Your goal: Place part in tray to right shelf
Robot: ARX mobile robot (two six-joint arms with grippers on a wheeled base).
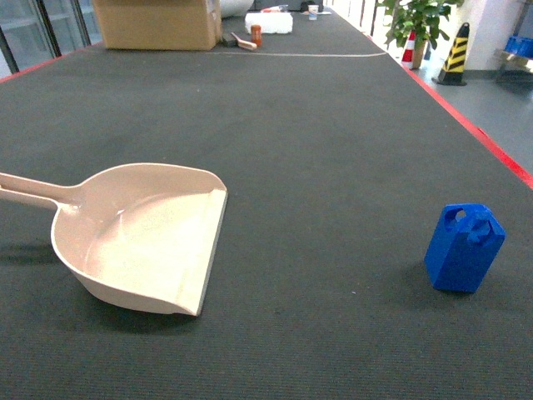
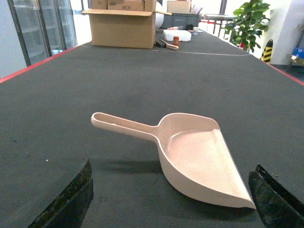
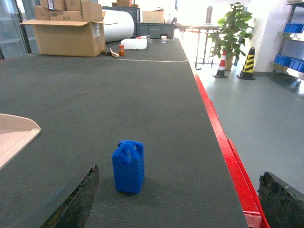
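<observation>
A long desk (image 1: 316, 125) covered in dark grey matting with a red edge strip carries one beige tray (image 1: 141, 237) and one small blue part (image 1: 464, 247).

Much is cut off or hidden. In the head view the tray's long handle runs off the left edge, and neither arm nor gripper appears at all. In each wrist view only the two dark fingertips show, at the bottom corners. The left gripper (image 2: 173, 202) has its fingers (image 2: 71, 199) spread wide apart and holds nothing. The right gripper (image 3: 178, 202) is likewise spread wide with nothing between its fingers (image 3: 76, 202). The steel shelf with rollers is only partly seen, at the right edge of each view.

The tray lies flat on the left part of the desk, its open front lip facing the part. The part stands upright on the right part of the desk, near the red edge and well apart from the tray.

The left wrist view shows the whole tray, handle included, but not the part. The right wrist view shows the part just ahead of the fingers and only a corner of the tray at the left edge.

At the far end of the desk sit a cardboard box (image 2: 122, 27) and some small items too distant to make out. Beyond the desk stand a potted plant (image 3: 232, 29) and two cones, one orange and white (image 3: 221, 64), one yellow and black (image 3: 248, 63).
</observation>
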